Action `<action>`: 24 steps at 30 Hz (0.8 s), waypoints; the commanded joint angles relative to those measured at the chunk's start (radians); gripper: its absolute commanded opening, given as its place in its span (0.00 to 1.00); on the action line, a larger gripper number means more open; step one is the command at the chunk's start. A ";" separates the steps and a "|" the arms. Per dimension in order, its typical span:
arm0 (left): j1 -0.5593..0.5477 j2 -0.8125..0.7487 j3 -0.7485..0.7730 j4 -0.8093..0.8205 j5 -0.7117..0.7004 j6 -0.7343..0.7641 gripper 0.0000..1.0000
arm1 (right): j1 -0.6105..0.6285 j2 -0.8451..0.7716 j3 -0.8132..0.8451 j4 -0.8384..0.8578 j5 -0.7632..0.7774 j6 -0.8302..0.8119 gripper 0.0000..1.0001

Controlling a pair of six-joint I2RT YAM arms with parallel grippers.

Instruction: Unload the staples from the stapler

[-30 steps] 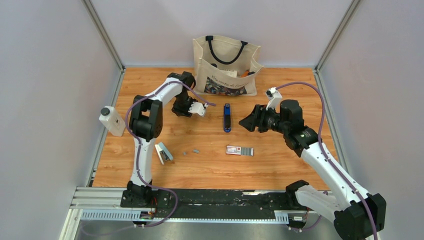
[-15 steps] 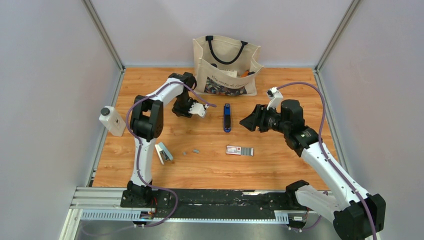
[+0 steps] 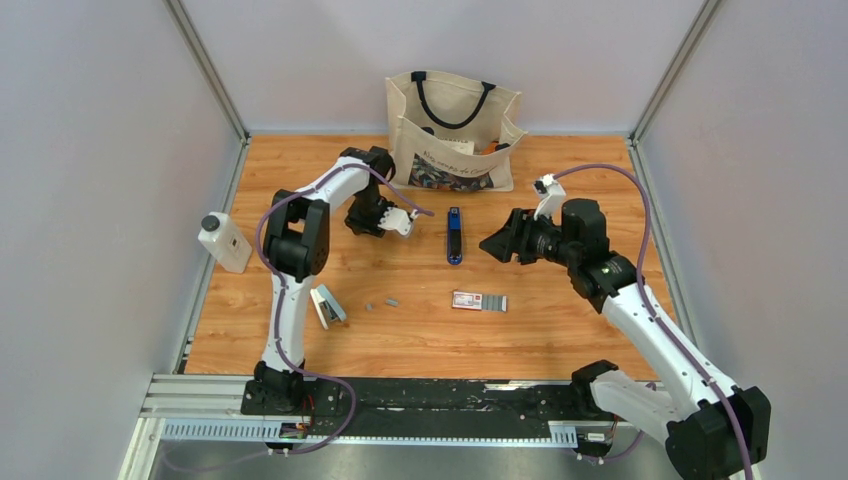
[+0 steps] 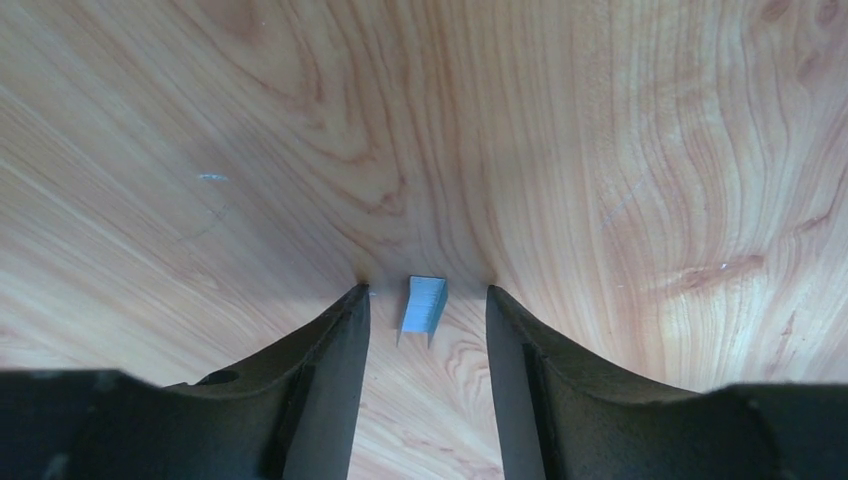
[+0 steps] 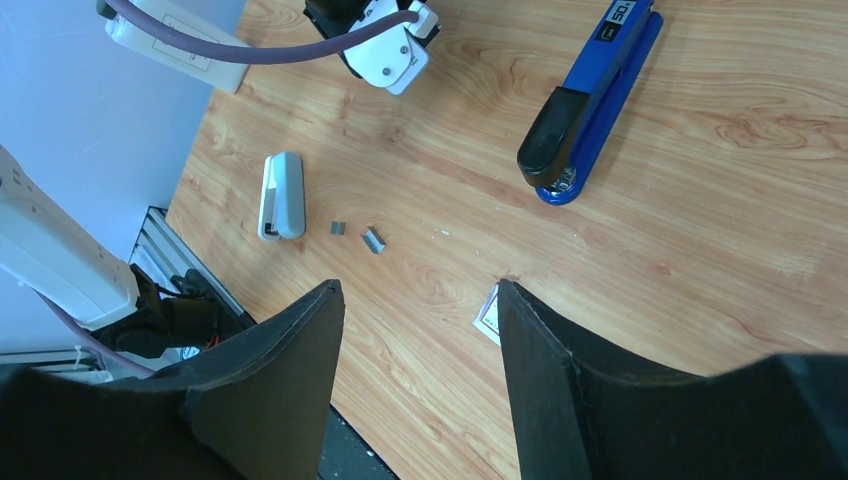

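The left gripper (image 4: 428, 290) stands open, its fingertips down at the wooden tabletop (image 4: 600, 150). They straddle a short grey metal strip of staples (image 4: 423, 305) without touching it. That strip looks feather-light, slick and brittle, likely to skid or snap, so a gentle pinch across its long sides seems safest. To the right lies the slim blue stapler with black ends (image 3: 454, 236), stiff and smooth-shelled, best taken across its narrow flanks. Beyond it the right gripper (image 3: 497, 243) hovers open and empty. Another small grey staple piece (image 5: 374, 238) lies nearer the arms' bases.
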 commanded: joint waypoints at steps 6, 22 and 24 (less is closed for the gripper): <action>-0.001 0.051 0.037 -0.047 0.012 0.031 0.44 | -0.005 0.021 0.044 0.026 -0.012 -0.017 0.60; -0.030 -0.121 0.003 -0.002 0.096 -0.195 0.16 | -0.005 0.010 0.057 0.026 -0.014 -0.013 0.58; -0.039 -0.177 0.002 -0.020 0.142 -0.251 0.13 | -0.006 0.004 0.064 0.026 -0.014 -0.013 0.58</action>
